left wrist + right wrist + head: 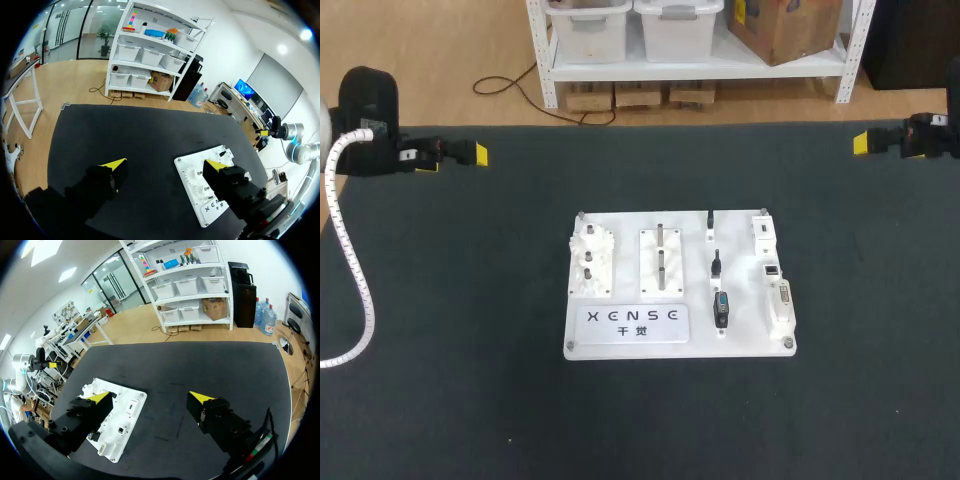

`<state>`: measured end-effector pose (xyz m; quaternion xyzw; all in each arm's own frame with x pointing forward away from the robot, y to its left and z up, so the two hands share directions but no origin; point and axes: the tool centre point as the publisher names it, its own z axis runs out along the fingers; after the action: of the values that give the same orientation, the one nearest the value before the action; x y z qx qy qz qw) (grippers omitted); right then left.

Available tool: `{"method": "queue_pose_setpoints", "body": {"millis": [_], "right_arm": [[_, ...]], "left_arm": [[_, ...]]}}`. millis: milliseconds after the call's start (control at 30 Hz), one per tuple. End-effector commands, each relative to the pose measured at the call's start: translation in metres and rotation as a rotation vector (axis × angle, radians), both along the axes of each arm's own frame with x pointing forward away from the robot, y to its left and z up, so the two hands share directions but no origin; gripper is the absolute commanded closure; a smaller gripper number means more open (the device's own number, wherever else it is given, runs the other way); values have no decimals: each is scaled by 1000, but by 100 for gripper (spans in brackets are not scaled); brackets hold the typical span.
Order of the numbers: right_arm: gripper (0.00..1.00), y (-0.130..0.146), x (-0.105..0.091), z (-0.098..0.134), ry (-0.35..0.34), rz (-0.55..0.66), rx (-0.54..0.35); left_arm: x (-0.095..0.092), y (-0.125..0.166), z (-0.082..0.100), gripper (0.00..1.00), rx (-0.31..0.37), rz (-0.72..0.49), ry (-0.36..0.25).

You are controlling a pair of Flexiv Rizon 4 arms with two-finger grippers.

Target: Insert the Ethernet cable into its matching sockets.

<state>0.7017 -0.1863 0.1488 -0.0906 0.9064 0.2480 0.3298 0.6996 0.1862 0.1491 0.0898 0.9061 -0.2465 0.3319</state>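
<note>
A white practice board (620,340) lies flat in the middle of the black table. Down its right-centre runs a row of dark plugs and short cable pieces (720,305). Small white socket blocks (772,270) stand along its right edge; I cannot tell which one is the Ethernet socket. My left gripper (480,154) hovers at the table's far left edge, open and empty. In the left wrist view (165,165) the board (192,172) shows ahead, by its one finger. My right gripper (861,143) is at the far right edge, open (150,397) and empty, with the board (125,415) ahead.
The board also carries white gears on round metal pegs, a slotted block (661,260) and a long white connector (782,305). My left arm's white ribbed hose (350,270) hangs over the table's left side. Black mat (470,400) surrounds the board.
</note>
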Motion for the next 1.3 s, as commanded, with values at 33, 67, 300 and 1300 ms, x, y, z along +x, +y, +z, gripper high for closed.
{"method": "queue_pose_setpoints", "body": {"millis": [33, 67, 300, 1300], "right_arm": [[0, 0, -1, 1, 0, -2, -2], [0, 0, -1, 1, 0, -2, -2], [0, 0, -1, 1, 0, -2, -2], [0, 0, -1, 1, 0, -2, -2]], "left_arm": [[0, -2, 1, 0, 8, 5, 6], [0, -2, 1, 0, 8, 5, 6], [0, -2, 1, 0, 8, 5, 6], [1, -102, 8, 0, -218, -1059, -504]]}}
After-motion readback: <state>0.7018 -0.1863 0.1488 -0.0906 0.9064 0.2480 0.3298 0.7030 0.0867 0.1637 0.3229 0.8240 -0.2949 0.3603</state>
